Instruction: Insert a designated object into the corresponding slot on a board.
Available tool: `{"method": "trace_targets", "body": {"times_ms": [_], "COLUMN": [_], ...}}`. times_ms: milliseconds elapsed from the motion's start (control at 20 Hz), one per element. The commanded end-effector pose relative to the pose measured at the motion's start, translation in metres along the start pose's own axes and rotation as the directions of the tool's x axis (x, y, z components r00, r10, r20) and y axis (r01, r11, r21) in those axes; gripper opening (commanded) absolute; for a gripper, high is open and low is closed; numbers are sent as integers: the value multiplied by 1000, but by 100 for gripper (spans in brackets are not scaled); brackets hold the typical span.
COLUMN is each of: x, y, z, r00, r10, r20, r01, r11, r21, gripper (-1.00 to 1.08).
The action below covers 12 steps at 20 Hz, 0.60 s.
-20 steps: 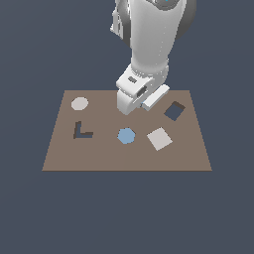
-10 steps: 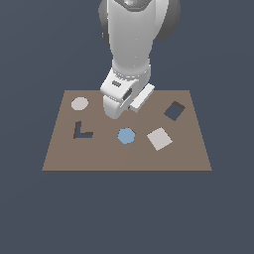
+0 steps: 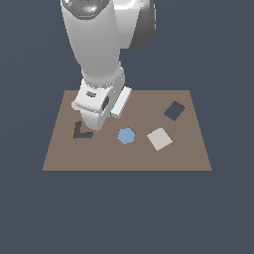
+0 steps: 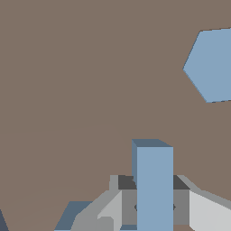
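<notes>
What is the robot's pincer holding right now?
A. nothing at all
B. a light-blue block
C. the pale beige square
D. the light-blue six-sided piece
B: the wrist view shows a light-blue block clamped in the pincer, while the light-blue six-sided piece and the pale beige square both lie free on the flat brown board.

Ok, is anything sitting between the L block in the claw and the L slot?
Nothing visible. The claw holds the light-blue L block over bare board, right beside the dark L slot. The blue hexagon and beige square lie off toward the exterior view's right, away from the slot.
</notes>
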<state>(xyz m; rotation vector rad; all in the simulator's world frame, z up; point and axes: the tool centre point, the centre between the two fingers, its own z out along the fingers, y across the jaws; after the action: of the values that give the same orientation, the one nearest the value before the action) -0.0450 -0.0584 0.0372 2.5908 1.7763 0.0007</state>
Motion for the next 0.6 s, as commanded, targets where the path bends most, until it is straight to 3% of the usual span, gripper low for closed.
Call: {"method": "trace_targets", "body": {"times_ms": [0, 550], "x": [-12, -42], "y": [16, 76], "z": [-1, -3], "r00": [998, 957], "r10": [-68, -290], "r20": [0, -1], "r01": [68, 290], "r11": [998, 957], "r21": [0, -1], "gripper": [-100, -100]}}
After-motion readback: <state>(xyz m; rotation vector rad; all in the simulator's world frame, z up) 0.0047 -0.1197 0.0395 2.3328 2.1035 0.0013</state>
